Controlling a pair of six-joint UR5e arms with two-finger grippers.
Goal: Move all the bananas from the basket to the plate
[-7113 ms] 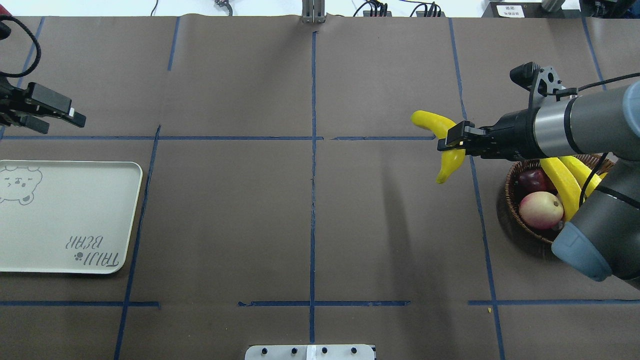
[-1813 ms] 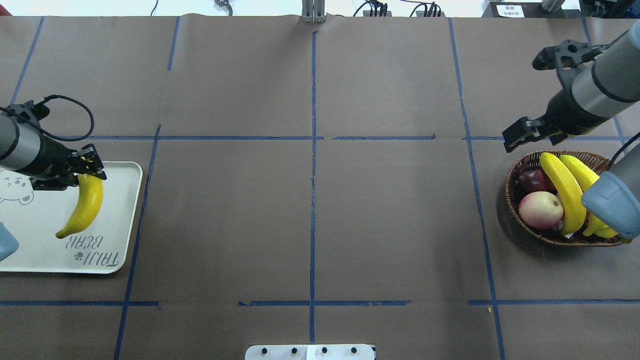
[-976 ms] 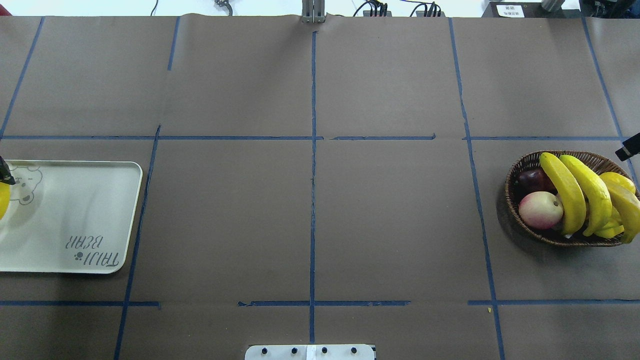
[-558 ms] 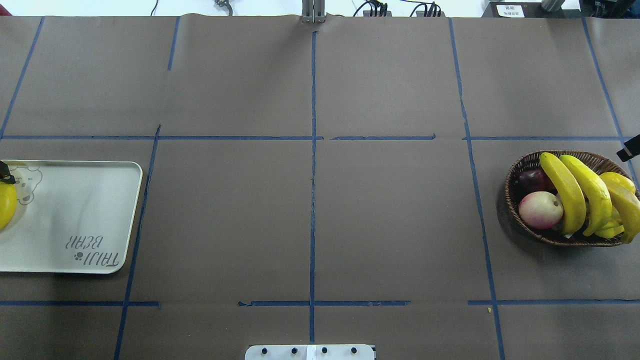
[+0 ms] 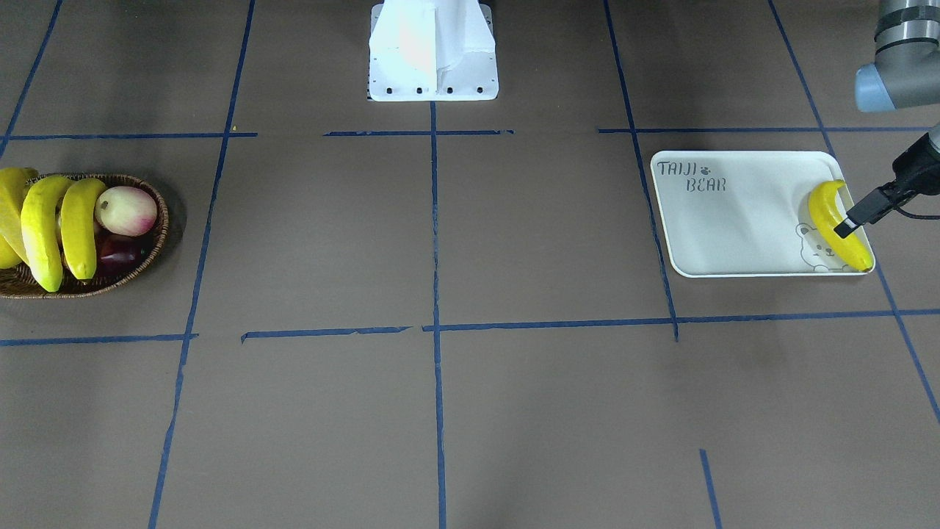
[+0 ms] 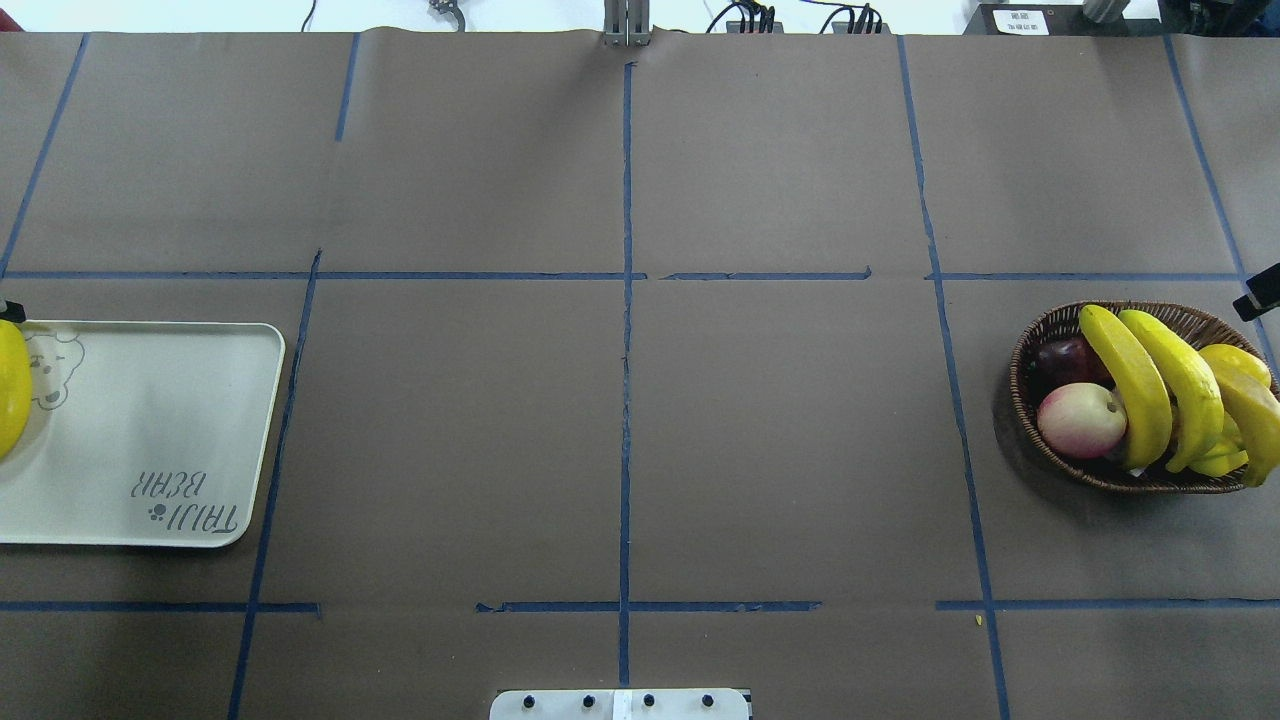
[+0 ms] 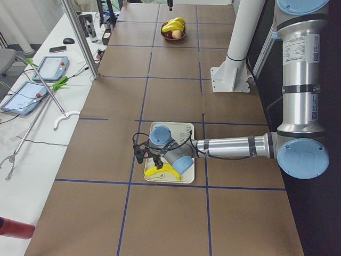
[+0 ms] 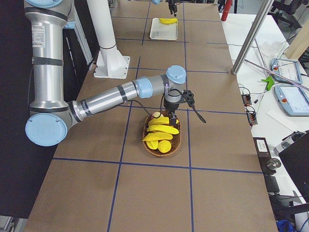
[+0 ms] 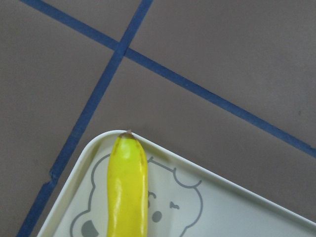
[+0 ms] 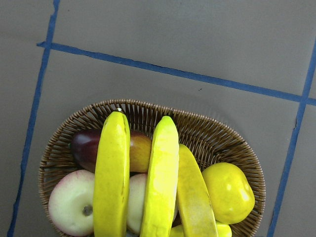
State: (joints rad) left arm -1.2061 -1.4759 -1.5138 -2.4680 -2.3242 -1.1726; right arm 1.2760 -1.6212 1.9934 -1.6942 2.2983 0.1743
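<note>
- Nearest, from the plate end of the table: the plate [image 5: 734, 220] now has one banana [image 5: 824, 211] along its bear-drawing end. The banana's tip is tucked into the corner and its body lies over the cartoon. Earlier it hung over the middle of the plate, so it has been carried right across to the outer edge.
- The left gripper [image 5: 850, 224] hovers above that banana, with one dark finger overlapping it in the front view. The fingers have let go of the banana, and its own wrist camera shows none of them.
- I judge the first of four bananas delivered.
- The overhead camera cuts off this end of the plate, leaving only a sliver of yellow at its edge.
- Farther off, the middle of the table holds nothing but blue tape lines [image 6: 625, 400].
- Farthest: the basket [image 10: 217, 136] holds three bananas [image 10: 160, 173] laid side by side, the third partly buried. With them are an apple [image 6: 1080, 420], a dark red fruit [image 6: 1062, 358] and a plump yellow fruit [image 10: 228, 190].
- The right gripper [image 8: 171, 118], which carried the first banana seven seconds ago, is back above the basket — apparently lining up the next pick. Overhead shows only a fingertip at the frame edge, so I cannot tell whether its fingers are spread or together.
</note>
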